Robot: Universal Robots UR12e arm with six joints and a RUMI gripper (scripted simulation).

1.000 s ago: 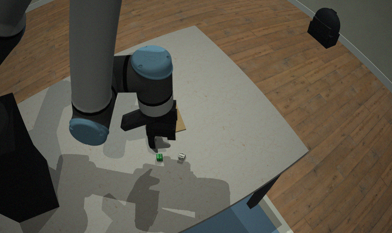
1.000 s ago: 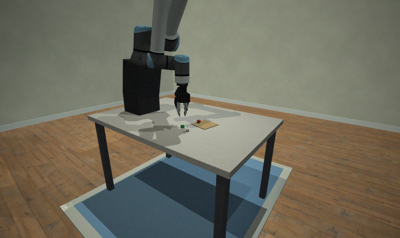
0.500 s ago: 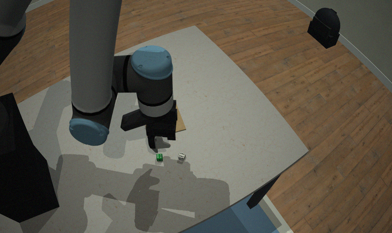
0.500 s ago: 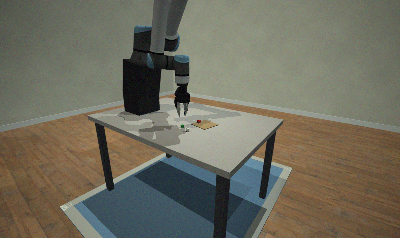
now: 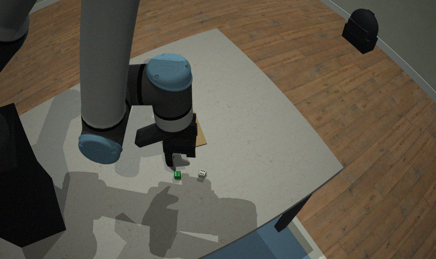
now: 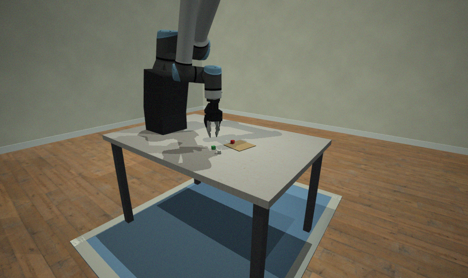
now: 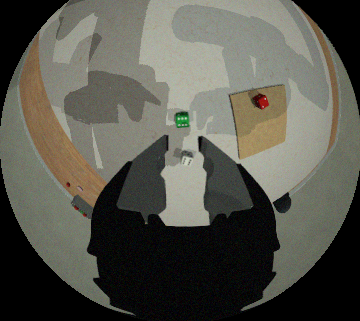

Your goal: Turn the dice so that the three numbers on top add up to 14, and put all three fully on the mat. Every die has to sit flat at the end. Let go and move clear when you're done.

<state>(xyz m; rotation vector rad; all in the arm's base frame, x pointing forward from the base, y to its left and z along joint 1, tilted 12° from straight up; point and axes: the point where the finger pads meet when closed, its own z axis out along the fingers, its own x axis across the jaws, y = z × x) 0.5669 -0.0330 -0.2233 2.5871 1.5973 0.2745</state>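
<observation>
Gripper (image 6: 213,135) hangs above the surface (image 6: 263,165), jaws narrowed and gripping nothing. Red die (image 7: 260,101) sits on the tan mat (image 7: 265,131), right of frame centre. Green die (image 5: 177,175) and white die (image 5: 202,173) are off the mat, near each other, mid-frame.

Top view: the arm's wrist covers most of the mat (image 5: 200,135), leaving only a corner strip, and hides the red die entirely; the pincer (image 5: 177,160) shows only its lower tips. The bench (image 5: 261,128) is cut off by the lower and left picture edges. Exterior view: the pips on the green die (image 6: 213,147), white die (image 6: 219,151) and red die (image 6: 232,141) are too small to read. Wrist view: the red die's (image 7: 260,101) top face is blurred, and the white die (image 7: 187,159) sits partly in shadow between the jaws, its count unclear.
</observation>
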